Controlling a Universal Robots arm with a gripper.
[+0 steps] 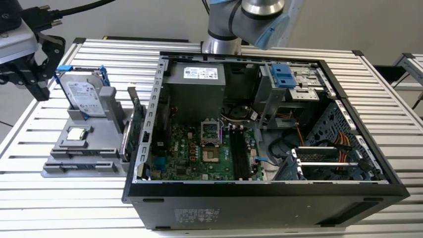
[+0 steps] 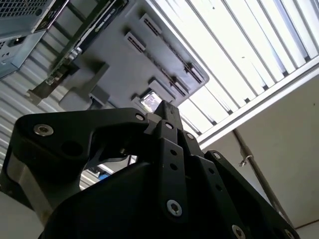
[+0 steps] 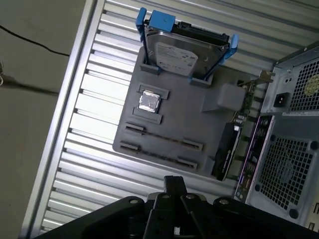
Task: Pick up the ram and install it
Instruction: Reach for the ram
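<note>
A thin dark strip that looks like the ram [image 3: 162,138] stands on edge between two slots of the grey holder [image 3: 174,114] in the first wrist view. My black gripper [image 1: 41,94] hangs over the table's edge at the exterior view's left, beside and slightly above the holder [image 1: 63,166]. In both wrist views its fingertips [image 3: 174,180] meet as one block with nothing between them, so the gripper [image 2: 167,107] reads as shut and empty. The open computer case [image 1: 142,148] shows its green motherboard [image 1: 198,153] with long black memory slots [image 1: 238,156].
On the holder stand a silver hard drive in a blue bracket [image 1: 86,94], a small square chip [image 1: 78,133] and a green expansion card [image 1: 135,124] upright against the case wall. The slatted metal table [image 1: 66,208] drops off just left of the holder.
</note>
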